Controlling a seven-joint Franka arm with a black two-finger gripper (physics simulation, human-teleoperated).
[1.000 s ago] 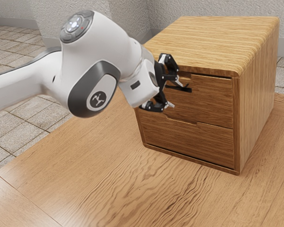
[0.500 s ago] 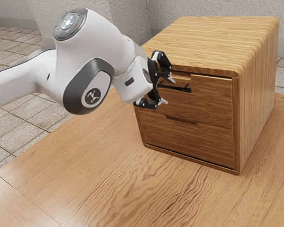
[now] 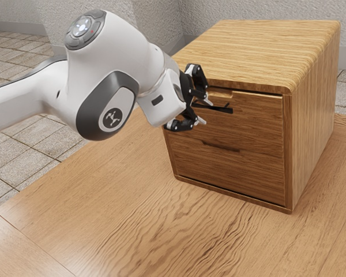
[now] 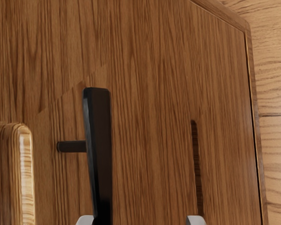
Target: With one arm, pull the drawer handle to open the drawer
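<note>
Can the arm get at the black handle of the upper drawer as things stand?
Probably yes: the open jaws are right at the handle of the upper drawer, with nothing between them and it.

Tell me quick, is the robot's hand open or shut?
Gripper: open, at the drawer handle but not clamped on it.
</note>
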